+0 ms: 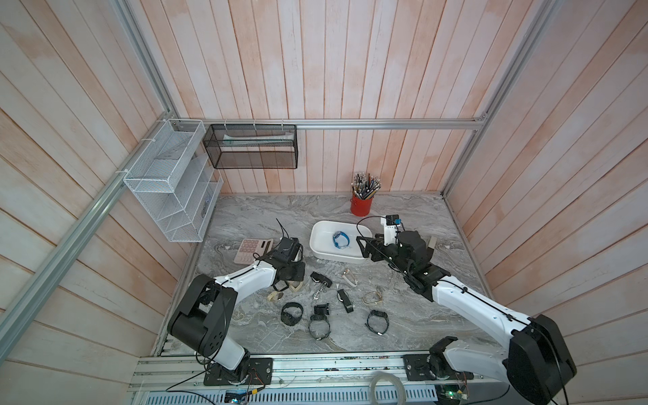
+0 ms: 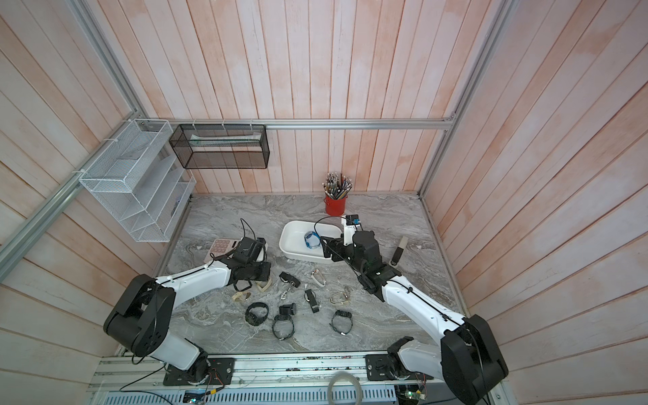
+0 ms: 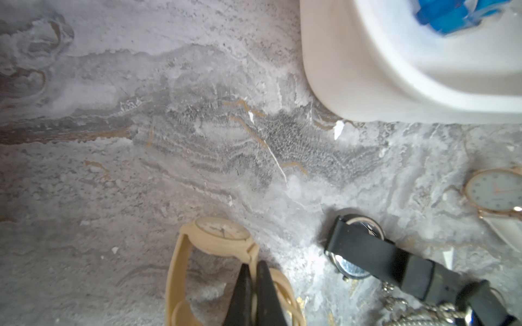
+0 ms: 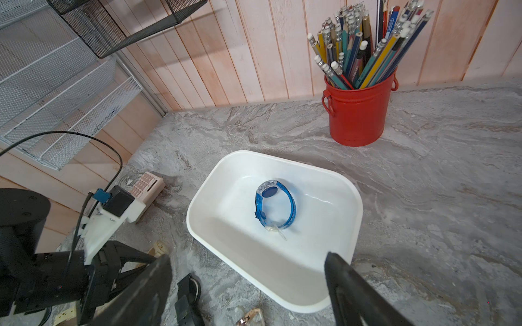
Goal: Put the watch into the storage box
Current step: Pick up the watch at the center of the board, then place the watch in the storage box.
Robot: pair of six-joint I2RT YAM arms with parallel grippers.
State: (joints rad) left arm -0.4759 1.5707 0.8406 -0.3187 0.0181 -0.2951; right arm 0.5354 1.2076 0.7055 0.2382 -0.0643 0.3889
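A cream watch [image 3: 223, 230] lies on the marble table, and my left gripper [image 3: 253, 266] is shut on its strap just below the dial. In both top views that gripper [image 1: 290, 283] sits low, left of the storage box. The storage box [image 1: 317, 245] [image 4: 197, 209] is a shallow white tub at the table's middle back, and a blue watch [image 1: 341, 240] [image 4: 275, 207] lies in it. My right gripper [image 4: 248, 255] hangs open and empty at the box's near right corner [image 2: 328, 249].
Several more watches lie in front of the box: black ones [image 1: 291, 314] [image 1: 378, 322], a black-strap one [image 3: 367, 251] and a rose-gold one [image 3: 494, 190]. A second cream watch [image 1: 275, 296] lies nearby. A red pen cup [image 1: 361, 207], a pink calculator [image 1: 249, 249] and wall mesh baskets [image 1: 250, 145] stand behind.
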